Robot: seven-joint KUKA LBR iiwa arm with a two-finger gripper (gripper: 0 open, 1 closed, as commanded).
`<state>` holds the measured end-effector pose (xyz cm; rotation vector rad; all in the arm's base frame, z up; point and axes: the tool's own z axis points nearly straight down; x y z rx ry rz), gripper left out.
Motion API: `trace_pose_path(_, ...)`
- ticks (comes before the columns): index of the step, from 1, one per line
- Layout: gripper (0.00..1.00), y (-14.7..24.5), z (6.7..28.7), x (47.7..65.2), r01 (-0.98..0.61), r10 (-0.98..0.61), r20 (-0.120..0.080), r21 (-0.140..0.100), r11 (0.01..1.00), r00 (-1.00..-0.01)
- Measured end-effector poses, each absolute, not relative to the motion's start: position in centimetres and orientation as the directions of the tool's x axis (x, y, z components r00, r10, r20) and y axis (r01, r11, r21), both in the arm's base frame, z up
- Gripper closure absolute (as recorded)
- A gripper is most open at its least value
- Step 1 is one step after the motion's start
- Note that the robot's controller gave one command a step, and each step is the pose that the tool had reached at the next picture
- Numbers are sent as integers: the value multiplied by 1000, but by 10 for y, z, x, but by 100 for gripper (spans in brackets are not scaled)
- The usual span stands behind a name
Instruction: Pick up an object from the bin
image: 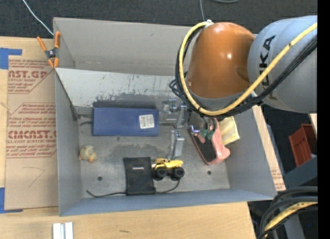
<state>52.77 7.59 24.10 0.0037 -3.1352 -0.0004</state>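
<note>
My gripper [177,149] comes down from under the arm's orange cover in the middle of the bin. Its metal tip hangs just above a small yellow toy car with black wheels [168,168] near the front wall. A black flat box with a thin cable [138,175] lies directly left of the car. A blue rectangular box with a white label [124,122] sits left of the gripper. Nothing shows held in the gripper.
To the gripper's right, a pink and black object [210,149] and a yellow sponge-like piece [229,130] lie partly under the arm. A small pale yellow lump [87,154] rests by the left wall. The arm covers the bin's right side.
</note>
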Motion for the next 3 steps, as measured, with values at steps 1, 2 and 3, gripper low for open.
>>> trace_pose_path(1,0,75,246,529,0,0,-2,1,1000,-1000)
trace_pose_path(2,0,30,161,504,-70,-70,14,-1,998,-997)
trace_pose_path(3,0,42,131,495,-198,-198,1,2,980,-980)
